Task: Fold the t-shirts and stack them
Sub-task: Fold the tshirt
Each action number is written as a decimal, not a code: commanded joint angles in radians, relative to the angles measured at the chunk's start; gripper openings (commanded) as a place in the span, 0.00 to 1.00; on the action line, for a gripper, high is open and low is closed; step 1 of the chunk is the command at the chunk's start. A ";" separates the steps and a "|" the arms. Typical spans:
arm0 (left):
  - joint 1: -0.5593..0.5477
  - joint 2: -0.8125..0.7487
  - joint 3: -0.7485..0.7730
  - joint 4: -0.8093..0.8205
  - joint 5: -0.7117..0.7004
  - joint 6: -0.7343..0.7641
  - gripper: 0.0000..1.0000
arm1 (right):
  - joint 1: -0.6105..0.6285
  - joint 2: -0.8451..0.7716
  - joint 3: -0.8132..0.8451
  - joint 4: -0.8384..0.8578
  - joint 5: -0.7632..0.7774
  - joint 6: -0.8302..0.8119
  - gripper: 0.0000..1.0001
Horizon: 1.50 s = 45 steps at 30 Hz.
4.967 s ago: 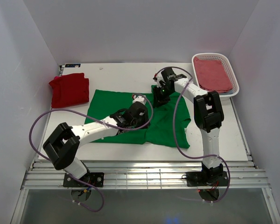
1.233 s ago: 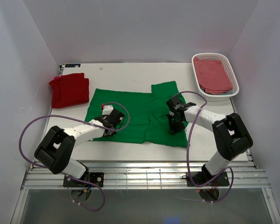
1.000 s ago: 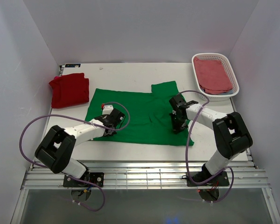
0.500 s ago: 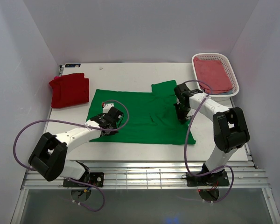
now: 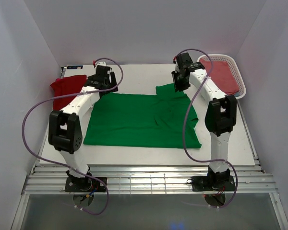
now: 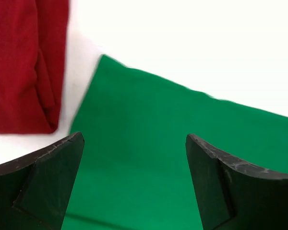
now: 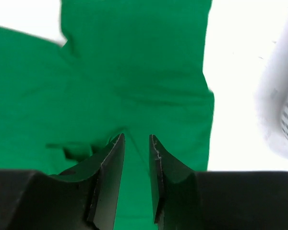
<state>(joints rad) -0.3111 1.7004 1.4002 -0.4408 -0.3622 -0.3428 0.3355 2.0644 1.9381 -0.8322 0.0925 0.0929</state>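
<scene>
folded t-shirt point(image 5: 69, 91) left of spread t-shirt point(image 5: 139, 120), basket point(image 5: 242, 92) right

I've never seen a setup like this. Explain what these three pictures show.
A robot's left arm and right arm stand bolted at the near edge of a white table. One picture looks down from above; the other two come from a camera on each wrist, the dark shapes being that arm's own fingers. A green shirt lies spread out, a folded red shirt at the far left, a basket with a pinkish cloth far right. The left fingers gape wide, the right fingers stand slightly apart; neither holds anything.
</scene>
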 commanded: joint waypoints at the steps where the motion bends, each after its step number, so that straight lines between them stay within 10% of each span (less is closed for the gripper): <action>1: 0.072 0.152 0.098 -0.049 0.084 0.097 0.98 | -0.038 0.130 0.109 -0.056 -0.057 -0.025 0.34; 18: 0.164 0.482 0.443 0.013 0.072 0.171 0.98 | -0.173 0.336 0.206 0.157 -0.264 0.015 0.37; 45: 0.181 0.553 0.362 0.024 0.068 0.177 0.98 | -0.193 0.431 0.222 0.393 -0.185 0.068 0.37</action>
<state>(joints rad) -0.1383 2.2669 1.7721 -0.4335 -0.2913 -0.1734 0.1482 2.4630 2.1433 -0.4812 -0.1036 0.1516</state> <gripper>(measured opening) 0.979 0.370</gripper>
